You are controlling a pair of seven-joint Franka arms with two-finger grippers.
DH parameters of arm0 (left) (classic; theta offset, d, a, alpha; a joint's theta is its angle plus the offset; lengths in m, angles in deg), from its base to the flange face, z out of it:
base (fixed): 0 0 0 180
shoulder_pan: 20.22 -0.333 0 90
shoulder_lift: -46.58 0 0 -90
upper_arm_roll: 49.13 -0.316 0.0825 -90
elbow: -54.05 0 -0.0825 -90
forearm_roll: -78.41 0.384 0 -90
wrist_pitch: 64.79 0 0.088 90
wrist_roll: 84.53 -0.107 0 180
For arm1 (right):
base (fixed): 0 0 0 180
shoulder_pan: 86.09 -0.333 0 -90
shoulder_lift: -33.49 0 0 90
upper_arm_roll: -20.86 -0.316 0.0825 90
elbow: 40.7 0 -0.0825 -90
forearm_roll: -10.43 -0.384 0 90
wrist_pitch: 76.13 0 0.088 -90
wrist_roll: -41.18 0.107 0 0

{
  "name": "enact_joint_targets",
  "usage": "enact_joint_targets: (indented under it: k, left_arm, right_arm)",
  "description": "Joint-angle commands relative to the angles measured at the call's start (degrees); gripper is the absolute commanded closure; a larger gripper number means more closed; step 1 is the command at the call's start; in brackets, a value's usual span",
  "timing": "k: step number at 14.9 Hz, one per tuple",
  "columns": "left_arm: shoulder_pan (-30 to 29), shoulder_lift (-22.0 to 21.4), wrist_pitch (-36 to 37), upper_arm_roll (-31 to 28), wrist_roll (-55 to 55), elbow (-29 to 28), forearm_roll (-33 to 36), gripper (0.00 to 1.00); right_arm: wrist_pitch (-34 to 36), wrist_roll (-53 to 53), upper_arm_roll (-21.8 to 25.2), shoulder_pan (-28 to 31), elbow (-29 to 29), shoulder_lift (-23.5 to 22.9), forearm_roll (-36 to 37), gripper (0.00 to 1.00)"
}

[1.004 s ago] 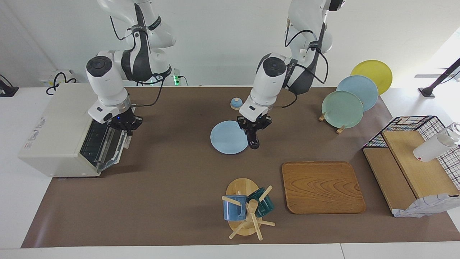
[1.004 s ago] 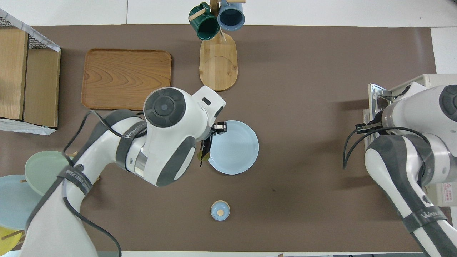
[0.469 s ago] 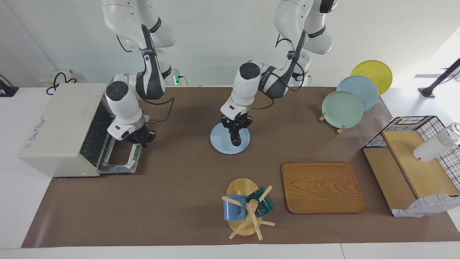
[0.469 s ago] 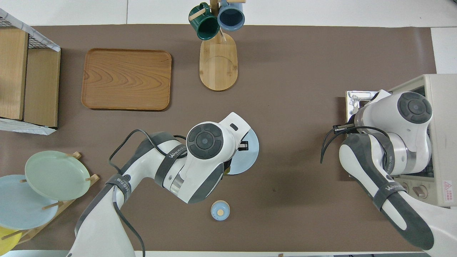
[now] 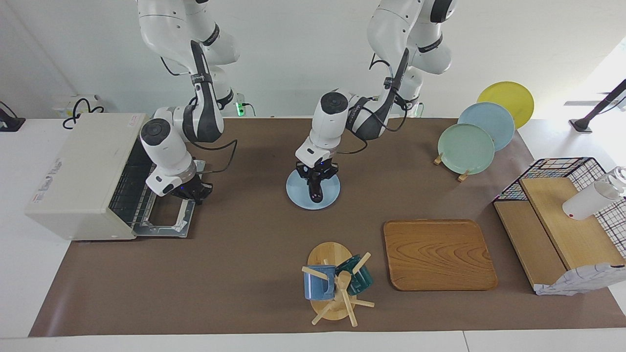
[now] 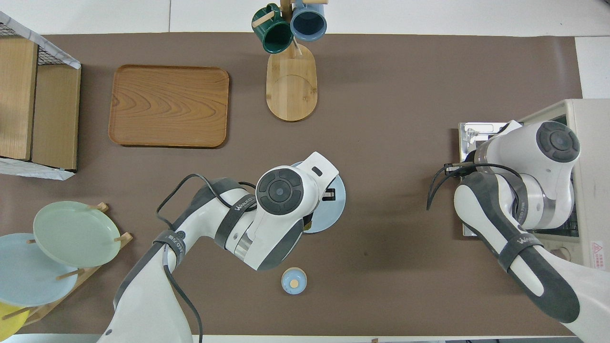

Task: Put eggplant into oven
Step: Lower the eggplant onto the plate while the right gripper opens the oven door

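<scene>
The dark purple eggplant (image 5: 316,191) lies level in my left gripper (image 5: 317,178), which is shut around its middle, over the light blue plate (image 5: 297,189). In the overhead view the left arm hides the eggplant and most of the plate (image 6: 336,209). The cream-white oven (image 5: 80,166) stands at the right arm's end of the table. Its door (image 5: 164,220) lies open and flat, and the wire rack shows inside. My right gripper (image 5: 194,191) is at the door's handle edge. The overhead view shows the oven (image 6: 590,143) and its door (image 6: 472,129).
A small blue lid (image 5: 321,141) lies nearer to the robots than the plate. A wooden tray (image 5: 438,254) and a mug stand (image 5: 335,286) sit farther from the robots. A plate rack (image 5: 467,146) and a wire basket (image 5: 562,168) are at the left arm's end.
The oven door has swung from half open down to flat, with my right gripper following it. My left gripper has carried the eggplant from beside the plate to over it.
</scene>
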Motion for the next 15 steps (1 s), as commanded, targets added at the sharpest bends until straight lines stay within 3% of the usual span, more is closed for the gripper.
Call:
enact_joint_targets:
  k: [1, 5, 6, 8, 9, 13, 15]
  left_arm:
    - [1.09, -0.43, -0.94, -1.09, -0.04, -0.86, -0.93, 0.00]
    - [0.21, -0.69, -0.24, -1.09, -0.39, -0.51, -0.93, 0.00]
    - [-0.05, -1.04, 0.20, -1.09, -0.48, -0.51, -0.93, 0.00]
    - [-2.76, -2.53, 3.61, -1.44, -1.18, 0.88, -0.84, 0.00]
    - [-4.69, -3.15, 6.07, -1.44, -2.66, 1.94, -0.84, 0.00]
    - [-13.48, -4.47, 16.96, -1.61, -9.77, 8.70, -0.84, 0.00]
    - [-18.75, -5.09, 20.93, -1.61, -14.70, 11.26, -0.84, 0.00]
  right_arm:
    - [0.12, -0.04, 0.78, -2.15, -0.76, 0.48, -2.97, 1.00]
    - [0.73, 4.08, 0.78, -5.85, -2.25, 0.84, -2.97, 1.00]
    - [2.13, 4.79, 0.86, -6.11, -2.86, 0.84, -2.97, 0.91]
    - [4.15, 5.76, 0.86, -6.12, -4.27, 0.75, -2.97, 0.49]
    - [4.42, 5.94, 0.86, -6.38, -4.53, 0.75, -2.97, 0.37]
    - [6.26, 4.36, 0.60, -7.17, -6.19, 0.40, -2.27, 0.35]
    - [11.09, 7.23, 0.16, -12.60, -11.54, -0.21, -2.44, 0.13]
